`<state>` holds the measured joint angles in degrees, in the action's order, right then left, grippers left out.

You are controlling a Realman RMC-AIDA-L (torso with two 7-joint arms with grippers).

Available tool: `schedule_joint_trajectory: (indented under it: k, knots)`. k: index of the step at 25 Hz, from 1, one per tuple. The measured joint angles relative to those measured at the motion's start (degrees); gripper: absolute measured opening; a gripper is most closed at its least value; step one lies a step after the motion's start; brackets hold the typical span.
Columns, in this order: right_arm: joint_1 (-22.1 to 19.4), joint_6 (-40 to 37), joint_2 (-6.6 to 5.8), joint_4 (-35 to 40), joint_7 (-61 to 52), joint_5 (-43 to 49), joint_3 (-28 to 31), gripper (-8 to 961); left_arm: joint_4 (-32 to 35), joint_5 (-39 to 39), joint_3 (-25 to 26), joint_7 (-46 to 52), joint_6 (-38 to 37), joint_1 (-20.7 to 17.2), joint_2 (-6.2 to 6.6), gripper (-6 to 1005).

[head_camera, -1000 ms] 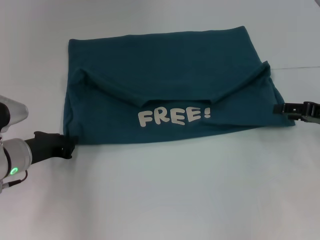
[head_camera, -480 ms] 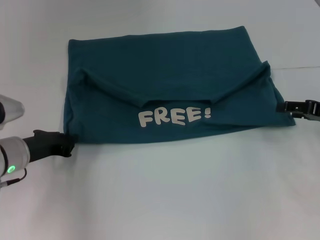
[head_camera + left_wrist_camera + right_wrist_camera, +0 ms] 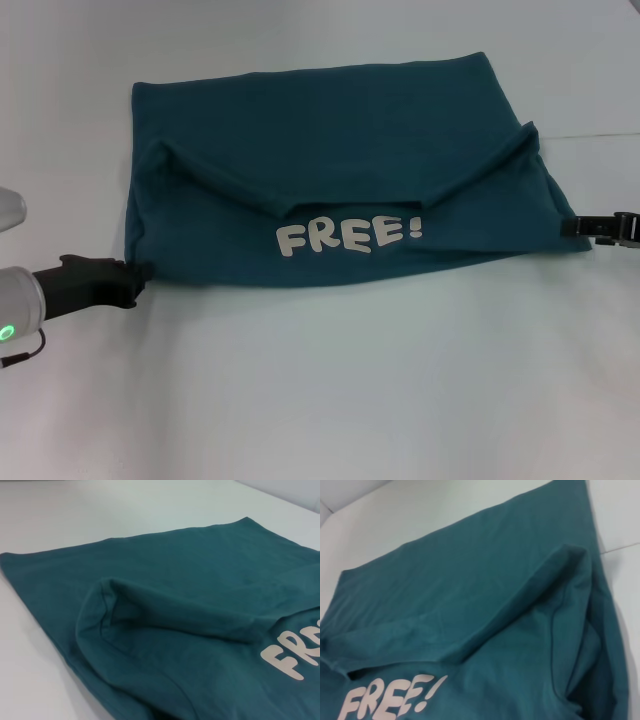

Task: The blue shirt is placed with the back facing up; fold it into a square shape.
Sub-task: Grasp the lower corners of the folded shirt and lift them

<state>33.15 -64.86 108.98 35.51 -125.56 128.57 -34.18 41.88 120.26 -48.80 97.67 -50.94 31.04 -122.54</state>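
The blue shirt lies spread on the white table, its near part folded over so the white "FREE!" lettering faces up. Both sleeves are tucked in as diagonal ridges. My left gripper sits low at the shirt's near left corner, its tip touching the cloth edge. Over at the near right corner, my right gripper lies against the fabric. The left wrist view shows the shirt with a sleeve fold and part of the lettering. The shirt and lettering also fill the right wrist view.
The white table extends bare in front of the shirt and on both sides. A thin seam line runs across the tabletop at the far right.
Both arms have drawn outward: the left gripper slid left and slightly farther away along the corner, the right gripper moved right toward the picture's edge. The shirt stays much as it was.
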Motion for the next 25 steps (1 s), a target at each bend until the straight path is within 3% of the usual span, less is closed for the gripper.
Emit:
schedule_joint_trajectory:
  k: [5, 14, 25]
  knots:
    - [0.0, 0.6, -0.01, 0.0, 1.1, 0.1, -0.8, 733, 0.0, 0.1, 0.5, 0.4, -0.2, 0.0, 0.22, 68]
    - [0.5, 5.7, 0.29, -0.2, 1.4, 0.7, -7.5, 731, 0.0, 0.1, 0.6, 1.1, -0.3, 0.1, 0.29, 68]
    - [2.4, 7.6, 0.94, 0.2, 1.3, 4.2, -7.9, 732, 0.0, 0.1, 0.6, 2.0, -0.2, 0.6, 0.56, 68]
